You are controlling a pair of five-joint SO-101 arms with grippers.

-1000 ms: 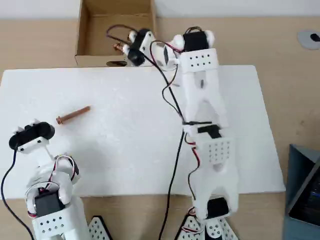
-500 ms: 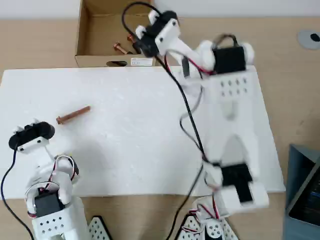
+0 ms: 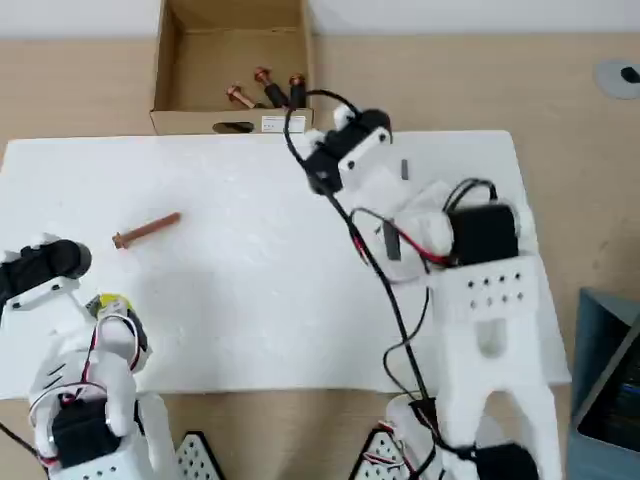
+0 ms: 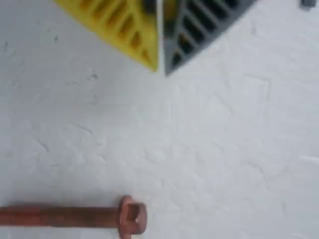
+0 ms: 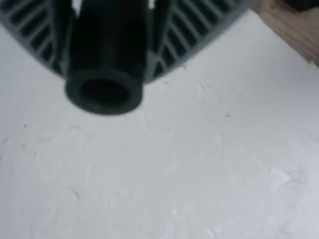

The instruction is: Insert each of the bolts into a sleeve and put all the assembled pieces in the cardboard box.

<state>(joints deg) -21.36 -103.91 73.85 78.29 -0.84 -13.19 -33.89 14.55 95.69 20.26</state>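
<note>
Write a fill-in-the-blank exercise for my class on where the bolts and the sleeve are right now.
1. The brown cardboard box holds ___ copper-headed bolts.
2. One long copper-coloured bolt lies alone on the ___ foam board.
3. The right arm's fingers are shut on a ___ tubular sleeve.

Missing words: three; white; black.
</note>
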